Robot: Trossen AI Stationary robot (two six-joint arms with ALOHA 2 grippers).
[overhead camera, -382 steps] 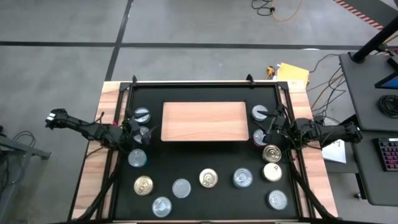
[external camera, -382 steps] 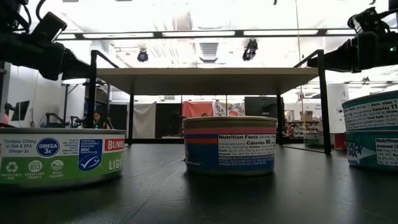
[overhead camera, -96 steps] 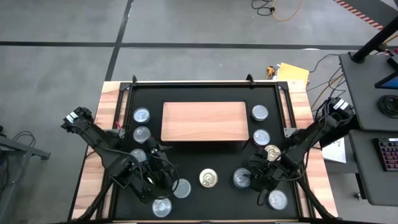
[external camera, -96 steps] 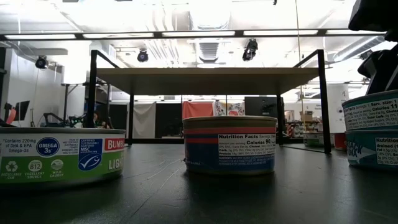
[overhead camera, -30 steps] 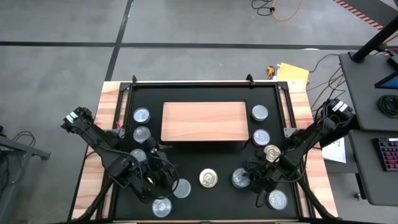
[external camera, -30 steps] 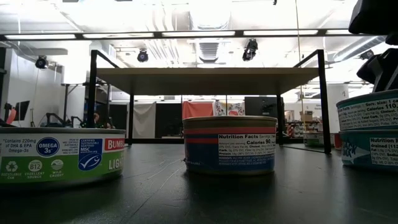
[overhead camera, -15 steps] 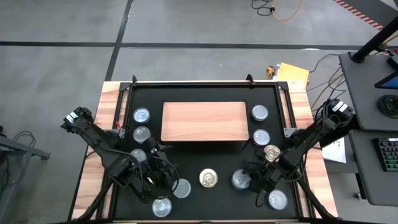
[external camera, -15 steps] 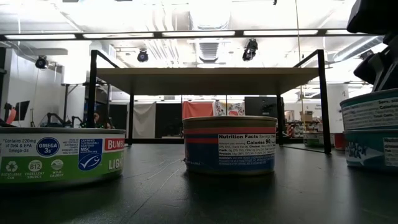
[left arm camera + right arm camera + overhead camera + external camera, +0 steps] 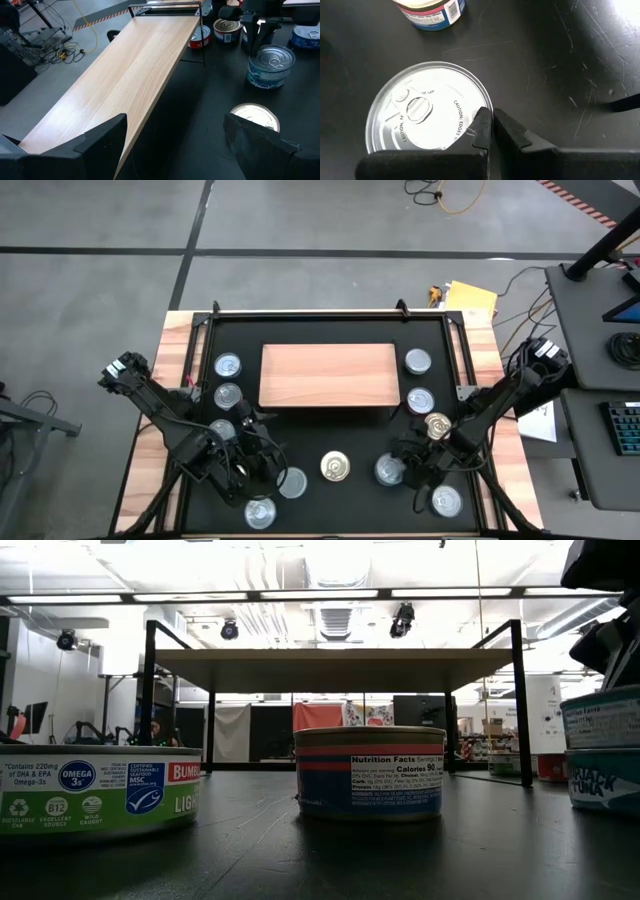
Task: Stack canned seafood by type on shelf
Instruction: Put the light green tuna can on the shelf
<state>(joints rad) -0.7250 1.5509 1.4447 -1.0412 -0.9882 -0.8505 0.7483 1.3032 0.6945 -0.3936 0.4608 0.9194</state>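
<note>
Both arms reach low over the black mat, on the side of the shelf (image 9: 327, 376) nearer the robot. The right gripper (image 9: 491, 129) hangs just above a silver-lidded tin (image 9: 427, 107) with its two fingers pressed together, closed on nothing; the fingertips sit over the rim of the lid, on the side away from the pull tab. From above, that gripper (image 9: 407, 472) shows beside this tin (image 9: 389, 470), the arm slanting back toward the right edge of the surface (image 9: 507, 448). The left gripper (image 9: 262, 467) is low near the shelf's left front corner, its fingers (image 9: 105, 138) spread wide with nothing between them.

The left wrist view looks along the shelf's (image 9: 125, 70) pale wood top, which is bare, and shows a stack of two blue-labelled tins (image 9: 270, 66) standing just past a tin with a bright lid (image 9: 255, 118) on the mat, with two more tins (image 9: 227, 30) beyond the shelf's far leg. The right wrist view alone shows the printed lid close up, plus a tin with a pink and white label (image 9: 431, 13) near it on the scuffed mat. The low view gives the side labels: a green and white tin (image 9: 97, 792) to the left of a red and blue tin (image 9: 370, 772), a stack of two teal ones (image 9: 603, 748) to its right, and the shelf (image 9: 334, 668) raised on thin black legs behind them.

The other tins lie scattered on the mat around the shelf, none on it. Around the surface is grey concrete floor with cables, and a dark desk stands past the right arm.
</note>
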